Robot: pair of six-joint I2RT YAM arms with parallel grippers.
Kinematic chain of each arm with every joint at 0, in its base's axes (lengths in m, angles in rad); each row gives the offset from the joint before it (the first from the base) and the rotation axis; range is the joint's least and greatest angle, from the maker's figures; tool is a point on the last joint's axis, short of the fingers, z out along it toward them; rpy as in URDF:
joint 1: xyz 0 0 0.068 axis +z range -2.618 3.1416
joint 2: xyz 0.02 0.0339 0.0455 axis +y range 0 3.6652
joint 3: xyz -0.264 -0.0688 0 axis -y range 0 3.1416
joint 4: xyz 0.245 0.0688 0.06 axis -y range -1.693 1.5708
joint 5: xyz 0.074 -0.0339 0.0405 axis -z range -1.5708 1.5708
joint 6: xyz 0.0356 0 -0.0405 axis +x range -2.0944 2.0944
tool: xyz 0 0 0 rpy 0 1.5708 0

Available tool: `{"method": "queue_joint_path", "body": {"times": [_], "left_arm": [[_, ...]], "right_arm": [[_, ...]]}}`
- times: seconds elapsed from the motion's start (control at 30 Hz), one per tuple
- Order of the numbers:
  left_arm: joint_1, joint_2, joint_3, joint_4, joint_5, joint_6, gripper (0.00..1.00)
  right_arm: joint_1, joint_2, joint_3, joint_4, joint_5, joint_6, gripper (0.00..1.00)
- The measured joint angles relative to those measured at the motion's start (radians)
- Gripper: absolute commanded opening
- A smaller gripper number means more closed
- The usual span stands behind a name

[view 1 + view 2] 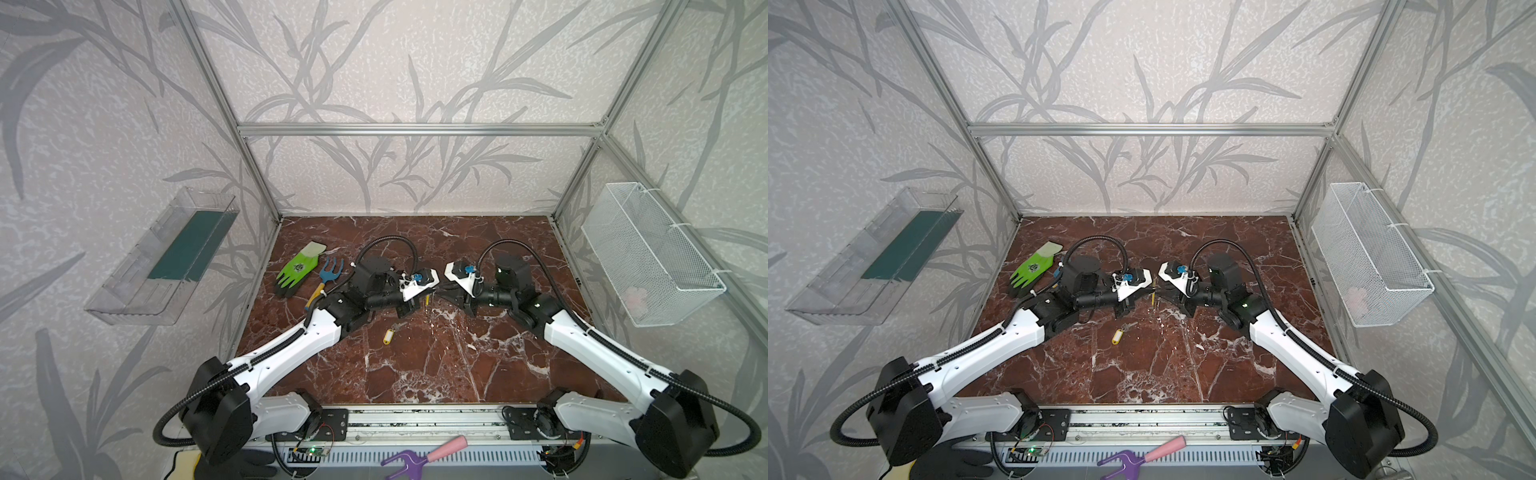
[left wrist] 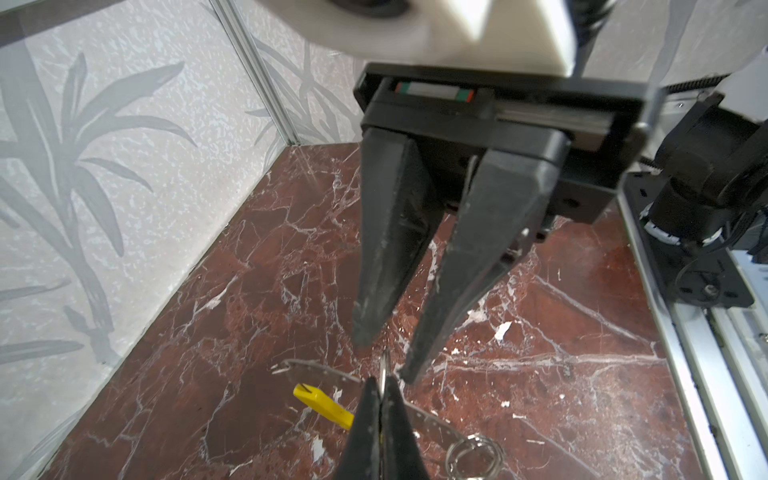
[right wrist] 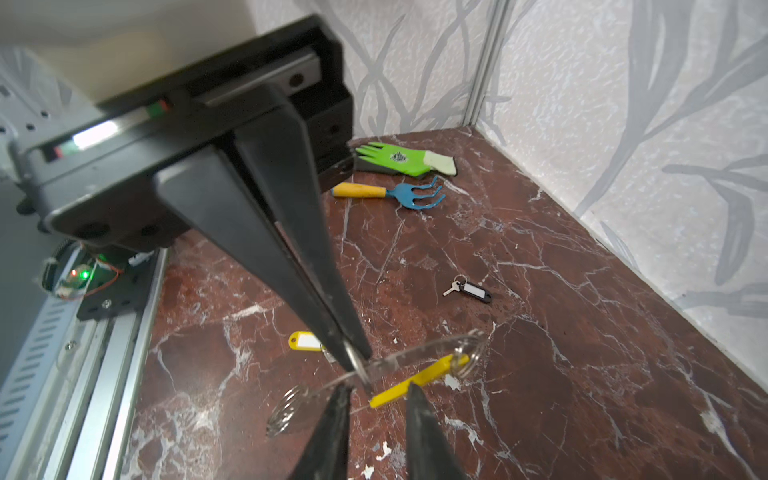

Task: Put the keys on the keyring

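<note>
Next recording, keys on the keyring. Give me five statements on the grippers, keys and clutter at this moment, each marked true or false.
1. The left gripper has its fingers shut on the keyring. True.
2. The right gripper is clamped shut. False: its fingers stand apart, with the keyring's yellow segment between them.
3. The yellow-tagged key lies on the table. True.
4. The black-fob key hangs on the keyring. False: it lies on the table, apart from the keyring.
5. The blue hand rake sits in the wire basket. False: it lies on the table beside the green glove.
</note>
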Motion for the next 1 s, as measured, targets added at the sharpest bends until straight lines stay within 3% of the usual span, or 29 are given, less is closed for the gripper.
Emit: {"method": "queue_joint_path", "body": {"times": [0.57, 1.0], "left_arm": [[0.024, 0.016, -0.101, 0.376, 0.154, -0.253, 0.00], [0.024, 0.019, -0.123, 0.437, 0.207, -0.285, 0.00]], "right_arm": [[-0.033, -0.104, -0.111, 0.200, -0.106, 0.128, 0.23], [-0.033, -0.079, -0.116, 0.274, -0.160, 0.208, 0.15]]}}
